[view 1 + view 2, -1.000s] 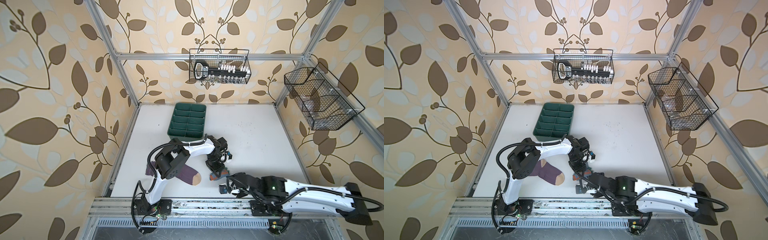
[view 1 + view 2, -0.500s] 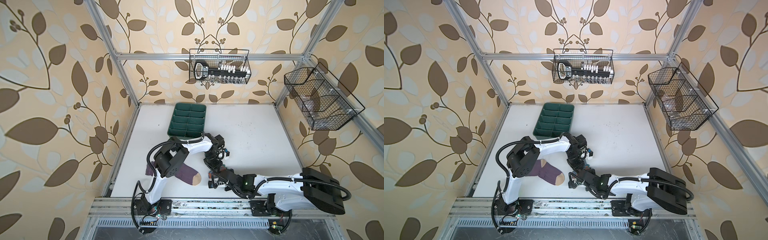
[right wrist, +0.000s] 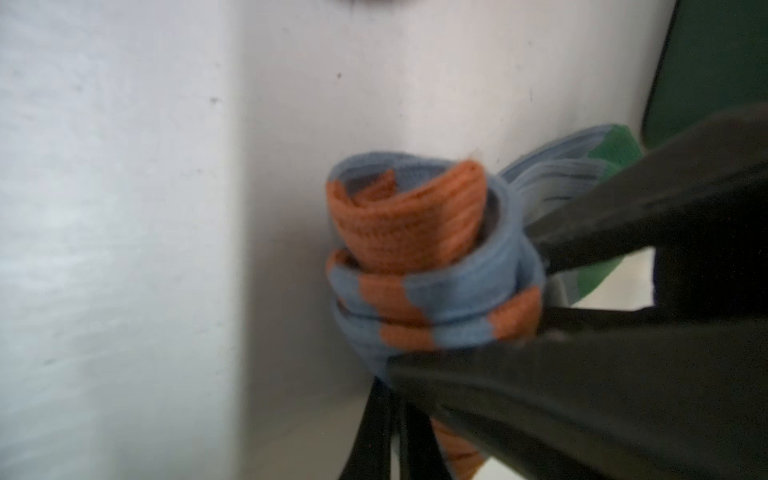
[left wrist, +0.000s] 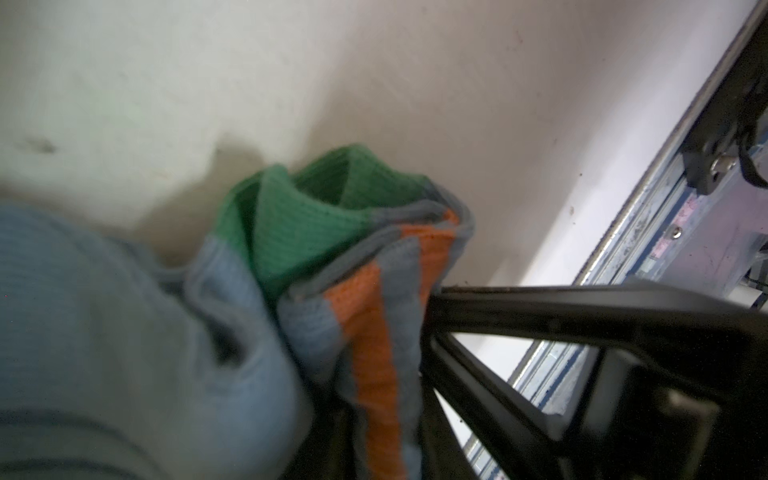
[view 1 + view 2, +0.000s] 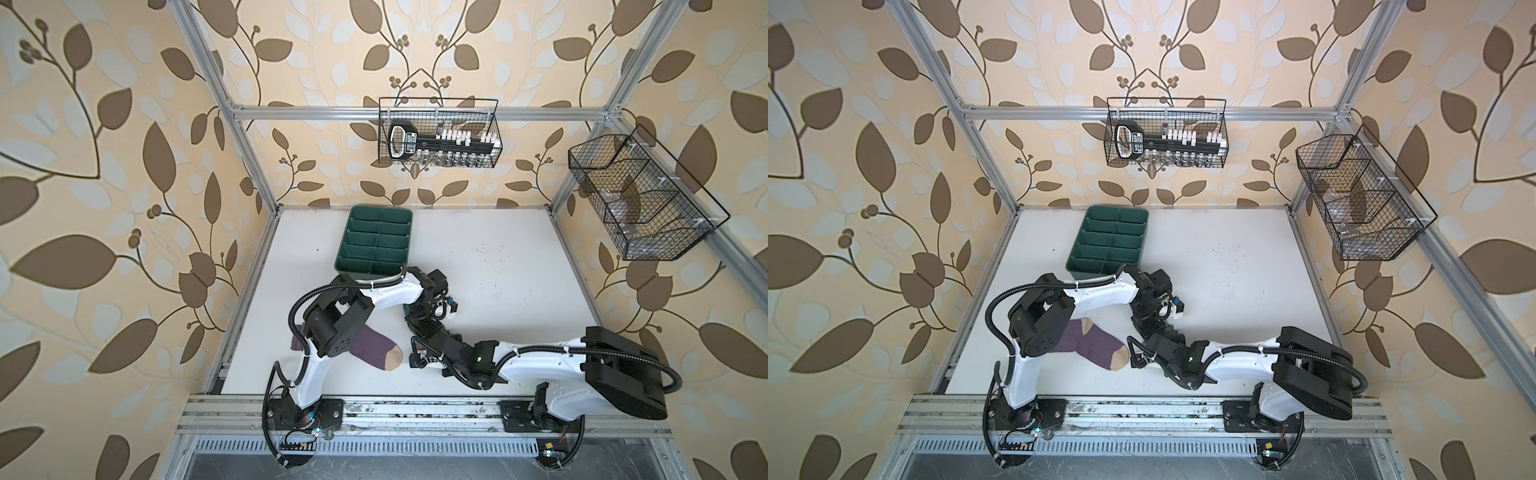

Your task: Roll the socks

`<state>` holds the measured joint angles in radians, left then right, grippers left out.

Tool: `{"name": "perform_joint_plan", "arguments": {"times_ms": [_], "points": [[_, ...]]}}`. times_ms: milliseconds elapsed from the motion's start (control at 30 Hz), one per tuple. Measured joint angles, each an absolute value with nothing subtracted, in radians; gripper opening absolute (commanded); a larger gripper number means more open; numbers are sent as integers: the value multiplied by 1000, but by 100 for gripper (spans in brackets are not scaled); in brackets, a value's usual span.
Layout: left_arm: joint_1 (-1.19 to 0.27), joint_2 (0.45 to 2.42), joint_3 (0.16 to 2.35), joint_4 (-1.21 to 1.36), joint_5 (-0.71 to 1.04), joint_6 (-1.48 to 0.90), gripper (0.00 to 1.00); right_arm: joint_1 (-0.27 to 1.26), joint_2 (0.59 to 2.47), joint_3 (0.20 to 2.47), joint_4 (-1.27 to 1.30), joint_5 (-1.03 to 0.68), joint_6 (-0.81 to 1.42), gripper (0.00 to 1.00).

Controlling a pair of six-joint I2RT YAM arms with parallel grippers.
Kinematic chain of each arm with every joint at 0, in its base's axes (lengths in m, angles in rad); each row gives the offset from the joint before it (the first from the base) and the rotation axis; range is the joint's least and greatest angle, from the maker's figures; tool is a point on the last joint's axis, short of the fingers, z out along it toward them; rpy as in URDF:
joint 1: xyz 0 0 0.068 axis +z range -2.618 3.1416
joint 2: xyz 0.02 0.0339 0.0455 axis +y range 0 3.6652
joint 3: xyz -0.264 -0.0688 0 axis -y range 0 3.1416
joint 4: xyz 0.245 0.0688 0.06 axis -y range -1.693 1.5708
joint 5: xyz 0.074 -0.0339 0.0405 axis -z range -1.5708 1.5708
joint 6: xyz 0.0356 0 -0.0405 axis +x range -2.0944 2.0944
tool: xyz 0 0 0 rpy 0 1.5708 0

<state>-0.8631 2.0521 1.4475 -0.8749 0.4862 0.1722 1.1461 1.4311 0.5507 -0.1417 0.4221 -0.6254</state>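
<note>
Grey-blue sock sits rolled near the bench's front edge, clamped by the right tool. The left tool crowds above, grip unclear. Purple sock lies flat toward the left edge, partly under the left arm.

A robot lab cell: aluminium frame, wallpapered panels, white tabletop, arms bolted to a rail.
</note>
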Motion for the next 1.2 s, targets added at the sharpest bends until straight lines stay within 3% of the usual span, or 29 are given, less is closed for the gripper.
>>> {"name": "perform_joint_plan", "arguments": {"times_ms": [133,333,500,1200], "points": [[-872,2052,1448,-871,474,170,6,1157,1304,534,-240,407,-597,36],[-872,2052,1448,-871,473,171,0,1157,952,493,-336,399,-610,51],[-871,2053,1448,-871,481,171,0,1150,880,438,-330,352,-646,52],[-869,2053,1447,-879,498,176,0,984,1330,475,-47,266,-737,47]]}}
